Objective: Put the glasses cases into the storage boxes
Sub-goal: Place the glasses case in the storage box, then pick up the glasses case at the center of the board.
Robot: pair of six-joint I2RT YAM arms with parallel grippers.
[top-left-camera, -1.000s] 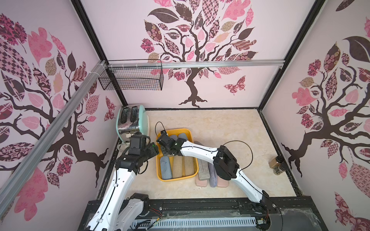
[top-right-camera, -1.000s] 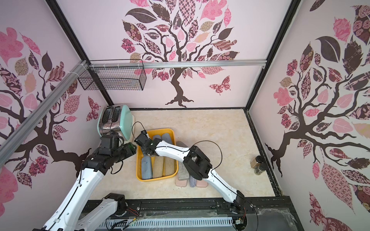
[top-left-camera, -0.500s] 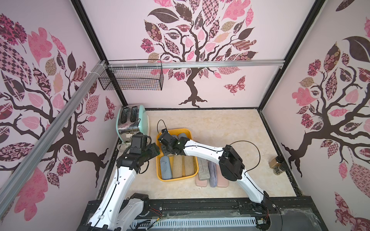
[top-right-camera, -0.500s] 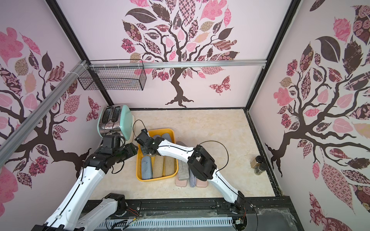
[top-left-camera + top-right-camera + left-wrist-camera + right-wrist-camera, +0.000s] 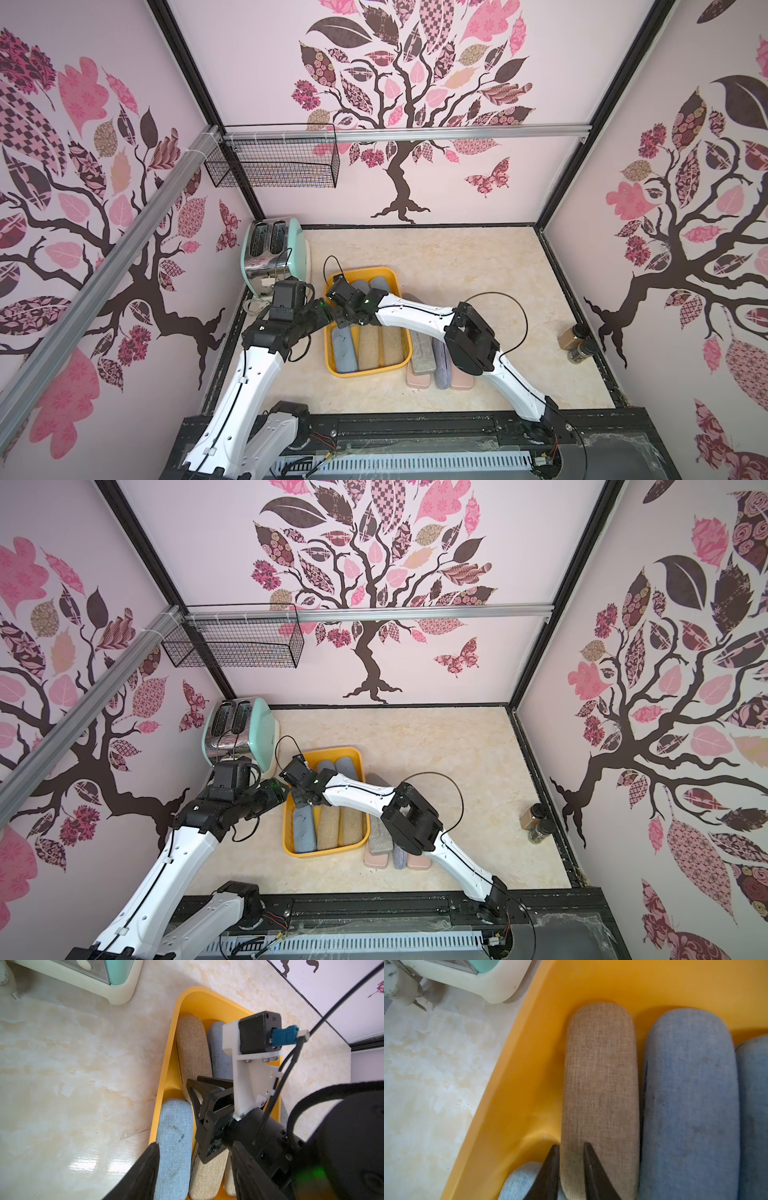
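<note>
Right arm (image 5: 415, 318) stretching across the yellow tray (image 5: 612, 982), wrist keeping over its far left corner. Right gripper (image 5: 570, 1147) tips, apart a second ago, now pinching nearly together over the tan case (image 5: 600, 1084) without clasping it. Likely nudging it flat, so this case is counting as stowed. Left gripper (image 5: 324, 312) hovering beside the tray's left rim, fingers spread, empty. Counting: one tray, six cases lying inside, three per row. At least five loose cases (image 5: 422, 353) waiting just beside its right wall.
</note>
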